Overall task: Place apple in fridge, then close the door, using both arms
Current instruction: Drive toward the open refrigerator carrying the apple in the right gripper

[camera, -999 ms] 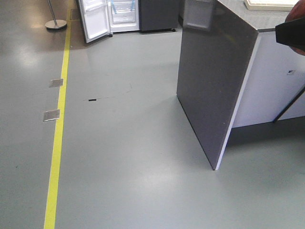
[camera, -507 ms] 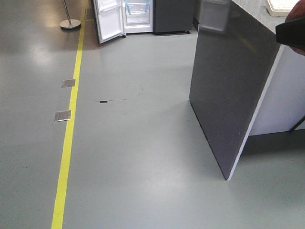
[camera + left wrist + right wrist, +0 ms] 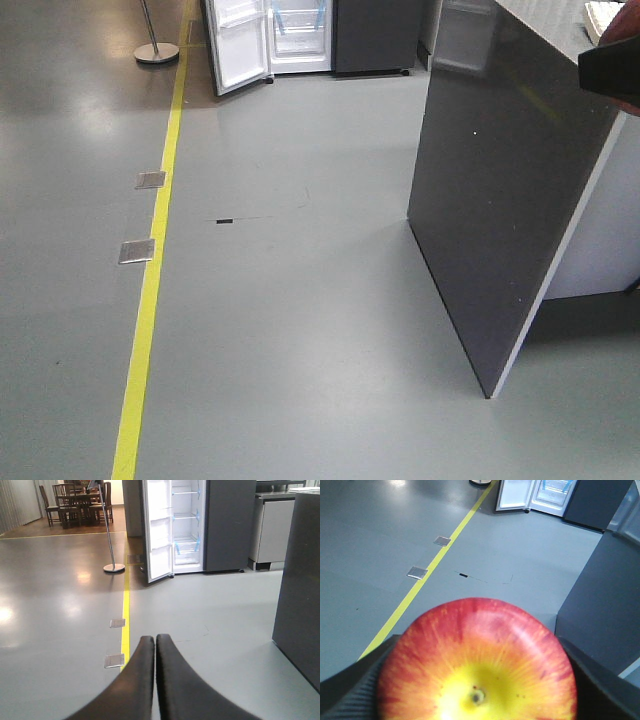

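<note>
Over the last second your view has swung: the fridge (image 3: pixel 300 45) sits nearer centre and the counter (image 3: pixel 500 200) looms closer, so you're lining up on the open door (image 3: pixel 240 45), though it's well off. The right gripper (image 3: pixel 477 690) is clamped on the apple (image 3: pixel 477 655); the left gripper (image 3: pixel 155 645) has its jaws together, empty.

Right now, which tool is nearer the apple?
Right. The right tool grips the apple; the left tool, shut and empty, points toward the open fridge.
</note>
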You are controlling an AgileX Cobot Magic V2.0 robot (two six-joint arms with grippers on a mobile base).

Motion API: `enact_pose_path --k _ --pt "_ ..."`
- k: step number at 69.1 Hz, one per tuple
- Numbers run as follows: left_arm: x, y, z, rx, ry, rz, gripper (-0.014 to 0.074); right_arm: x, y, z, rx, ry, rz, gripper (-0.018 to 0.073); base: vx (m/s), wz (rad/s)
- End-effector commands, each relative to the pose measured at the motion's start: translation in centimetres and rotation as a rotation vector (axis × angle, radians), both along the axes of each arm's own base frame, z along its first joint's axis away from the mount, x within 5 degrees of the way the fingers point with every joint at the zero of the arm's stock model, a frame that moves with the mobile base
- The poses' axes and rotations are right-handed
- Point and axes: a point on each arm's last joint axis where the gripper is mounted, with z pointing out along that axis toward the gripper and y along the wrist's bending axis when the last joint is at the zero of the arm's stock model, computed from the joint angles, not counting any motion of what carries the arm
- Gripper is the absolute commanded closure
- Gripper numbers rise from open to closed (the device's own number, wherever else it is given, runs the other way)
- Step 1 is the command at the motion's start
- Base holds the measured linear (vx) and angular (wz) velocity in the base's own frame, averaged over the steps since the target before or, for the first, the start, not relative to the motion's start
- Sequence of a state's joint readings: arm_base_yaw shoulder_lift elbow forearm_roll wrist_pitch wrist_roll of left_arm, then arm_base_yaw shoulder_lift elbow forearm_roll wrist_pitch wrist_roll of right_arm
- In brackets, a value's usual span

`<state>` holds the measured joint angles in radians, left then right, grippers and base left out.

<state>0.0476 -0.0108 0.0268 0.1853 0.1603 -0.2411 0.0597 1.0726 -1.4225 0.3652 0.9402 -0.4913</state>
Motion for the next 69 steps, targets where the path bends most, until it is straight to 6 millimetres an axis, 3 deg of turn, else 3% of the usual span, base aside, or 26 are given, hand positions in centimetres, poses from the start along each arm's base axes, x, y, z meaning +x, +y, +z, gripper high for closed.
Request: enact_pose_path --k 1,69 --pt "-0.01 -0.13 0.2 -0.003 -0.07 -0.014 0.0604 -0.5 -0.06 1.77 0.037 -0.112 -0.017 0.0483 0.13 0.04" --pt "-0.01 -0.13 0.2 -0.003 -0.07 -0.014 0.0604 -0.5 -0.06 1.77 0.037 -0.112 -0.017 0.0483 0.15 0.02"
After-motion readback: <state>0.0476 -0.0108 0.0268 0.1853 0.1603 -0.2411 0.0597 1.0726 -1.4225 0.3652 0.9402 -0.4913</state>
